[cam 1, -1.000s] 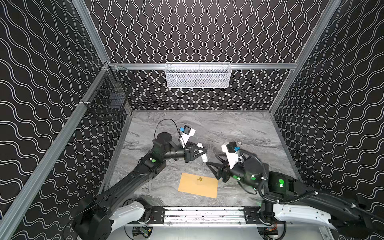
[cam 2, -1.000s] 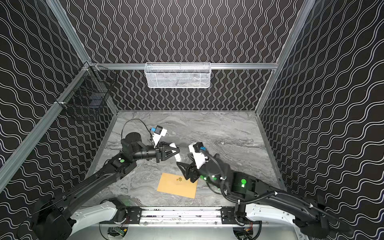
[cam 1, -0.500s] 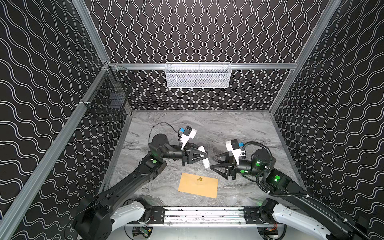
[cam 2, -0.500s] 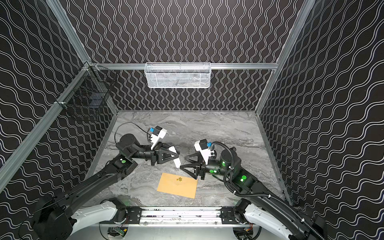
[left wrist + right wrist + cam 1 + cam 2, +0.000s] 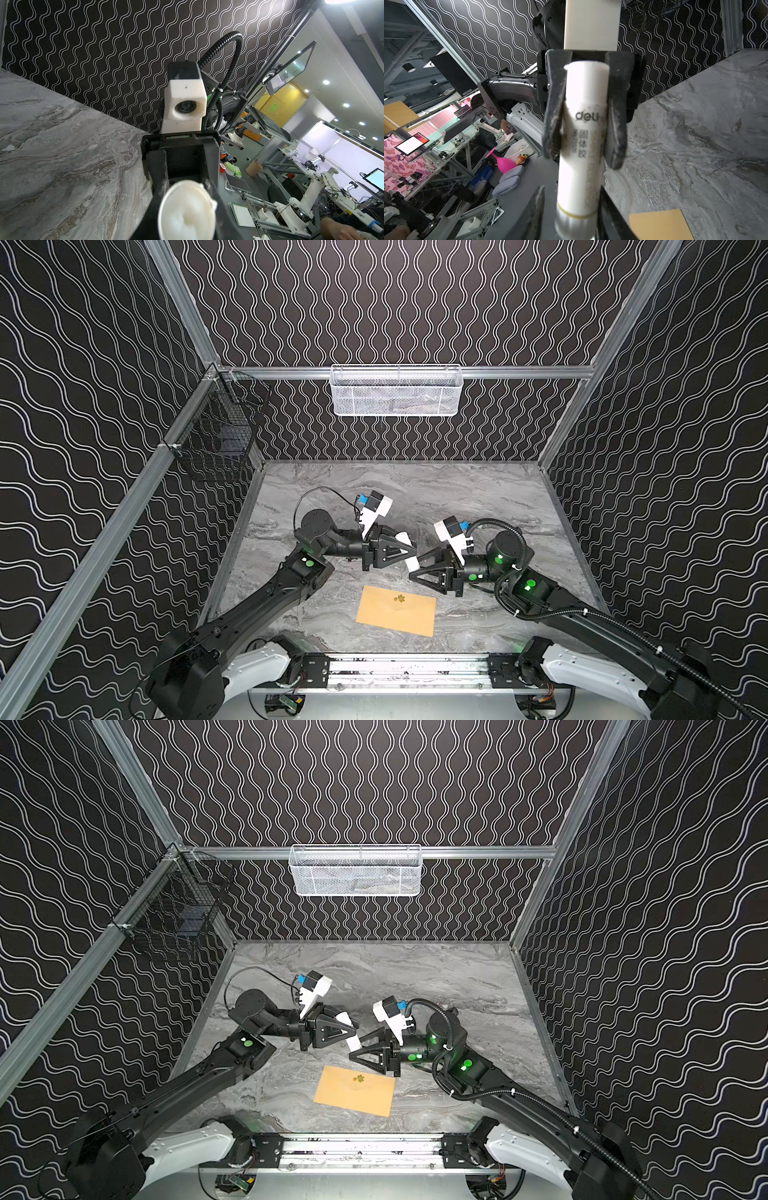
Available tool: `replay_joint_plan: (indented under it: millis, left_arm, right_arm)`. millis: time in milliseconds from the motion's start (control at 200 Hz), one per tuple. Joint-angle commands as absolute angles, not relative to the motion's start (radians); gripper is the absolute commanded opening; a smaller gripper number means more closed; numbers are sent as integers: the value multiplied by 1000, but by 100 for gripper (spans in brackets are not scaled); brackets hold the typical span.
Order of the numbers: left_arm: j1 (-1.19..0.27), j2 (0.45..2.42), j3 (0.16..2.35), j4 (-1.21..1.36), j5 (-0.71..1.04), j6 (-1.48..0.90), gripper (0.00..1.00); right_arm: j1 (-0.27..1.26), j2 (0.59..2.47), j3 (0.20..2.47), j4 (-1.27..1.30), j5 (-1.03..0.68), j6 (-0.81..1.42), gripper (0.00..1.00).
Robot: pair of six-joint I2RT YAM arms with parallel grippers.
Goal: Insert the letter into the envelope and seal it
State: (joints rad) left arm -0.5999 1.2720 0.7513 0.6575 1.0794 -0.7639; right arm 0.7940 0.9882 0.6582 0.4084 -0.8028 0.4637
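The tan envelope (image 5: pixel 397 610) (image 5: pixel 355 1090) lies flat near the table's front, flap side up with a gold flower mark; one corner of the envelope (image 5: pixel 658 224) shows in the right wrist view. The letter is out of view. My left gripper (image 5: pixel 409 551) (image 5: pixel 351 1029) (image 5: pixel 187 187) hangs above the table, shut on a white glue stick (image 5: pixel 411 562) (image 5: pixel 581 145). My right gripper (image 5: pixel 415 568) (image 5: pixel 355 1052) (image 5: pixel 572 189) faces it. Its jaws straddle the stick's near end, with a gap still showing beside one finger.
A white mesh basket (image 5: pixel 395 391) hangs on the back wall and a black wire basket (image 5: pixel 220 439) on the left wall. The grey marble table (image 5: pixel 457 497) is walled on three sides. A metal rail (image 5: pixel 407 668) runs along the front.
My right gripper turned to meet the left gripper, and its jaws narrowed around the glue stick's end. The left gripper moved slightly towards the front, still holding the stick.
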Motion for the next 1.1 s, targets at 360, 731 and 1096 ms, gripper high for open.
replay_joint_plan:
  millis: [360,731,1096]
  left_arm:
    - [-602,1251,777,514,1001,-658,0]
    - [-601,1236,803,306,855,-530,0]
    - [-598,1214,793,242,780,-494,0]
  right_arm:
    - [860,951,733,274,-638,390,16]
    - [1228,1001,963,-148,377,359,5]
    - [1401,1136,1091,-245,715,442,20]
